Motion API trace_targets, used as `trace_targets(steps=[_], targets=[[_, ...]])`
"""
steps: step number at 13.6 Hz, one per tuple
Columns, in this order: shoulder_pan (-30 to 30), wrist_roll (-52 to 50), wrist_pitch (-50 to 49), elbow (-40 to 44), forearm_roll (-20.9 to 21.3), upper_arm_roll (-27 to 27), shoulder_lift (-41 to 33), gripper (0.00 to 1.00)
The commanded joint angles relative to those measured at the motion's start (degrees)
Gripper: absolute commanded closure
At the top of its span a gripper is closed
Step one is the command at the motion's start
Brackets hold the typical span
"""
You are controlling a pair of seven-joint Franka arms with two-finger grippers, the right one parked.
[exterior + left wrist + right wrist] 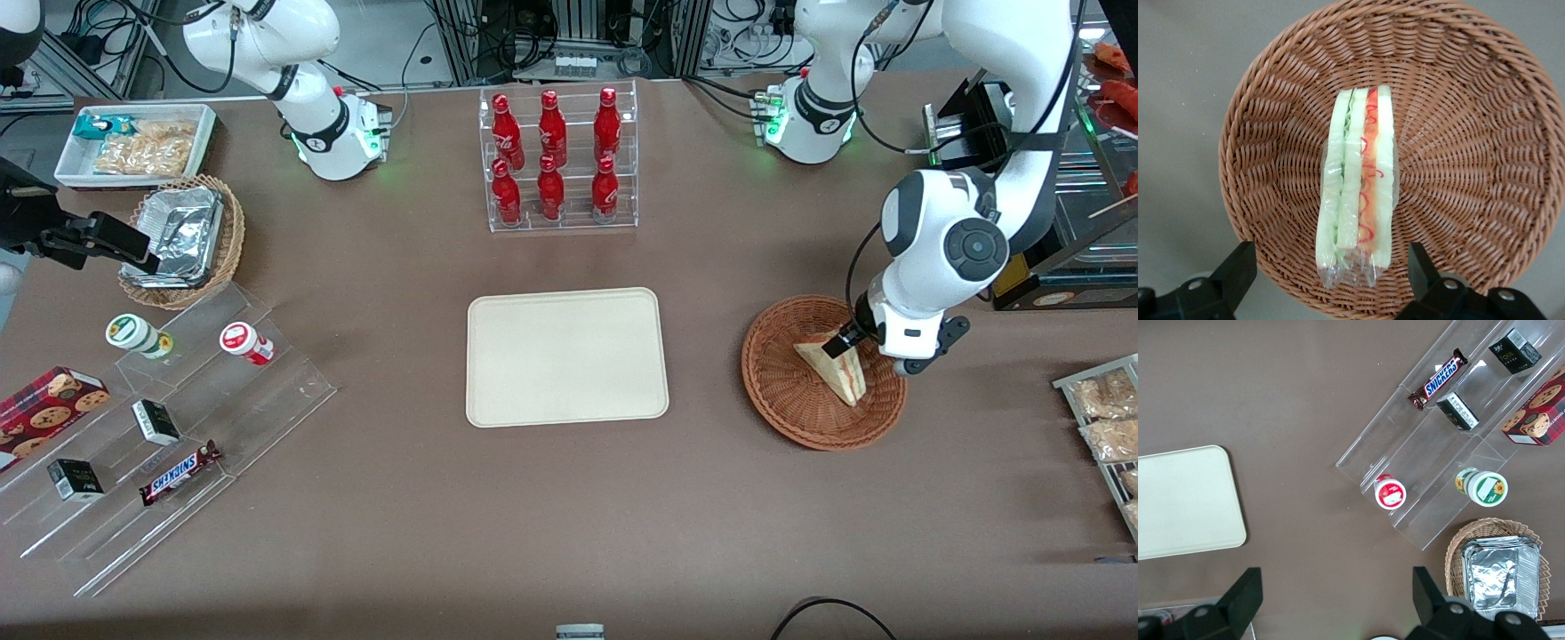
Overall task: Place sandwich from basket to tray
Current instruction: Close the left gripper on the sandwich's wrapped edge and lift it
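Pincer (1328, 270) spread apart, hovering above sandwich (1358, 183), wedge lying in basket (1458, 100)

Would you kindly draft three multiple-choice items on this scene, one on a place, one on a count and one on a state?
1. Where is the sandwich?
A. In the round reddish-brown basket
B. On the cream tray
C. On the bare table

2. How many red bottles stand in the clear rack?
A. Four
B. Six
C. Eight

3. How is the left arm's pincer?
A. Shut on the sandwich
B. Open above the sandwich
C. Open above the tray

Answers:
1. A: the wrist view shows the wrapped wedge lying on the weave.
2. B: two rows of three.
3. B: both fingers stand apart, with the sandwich still below them.
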Motion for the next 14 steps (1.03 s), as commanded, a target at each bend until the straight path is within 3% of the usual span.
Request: trace_targets(steps=[1, 5, 6, 9, 11, 14], targets=[[-0.2, -1.6, 3.4, 0.5, -0.4, 0.1, 3.2, 0.0], [-0.2, -1.6, 5.4, 0.5, -0.4, 0.0, 5.7, 0.0], [-0.2, -1.6, 5.4, 0.5, -0.4, 0.0, 5.8, 0.05], [-0.2, -3.4, 4.6, 0.6, -0.4, 0.0, 5.5, 0.79], [-0.3, -3.6, 4.3, 1.1, -0.4, -0.1, 4.9, 0.91], [-0.5, -3.5, -4.3, 6.1, -0.4, -0.2, 4.6, 0.91]])
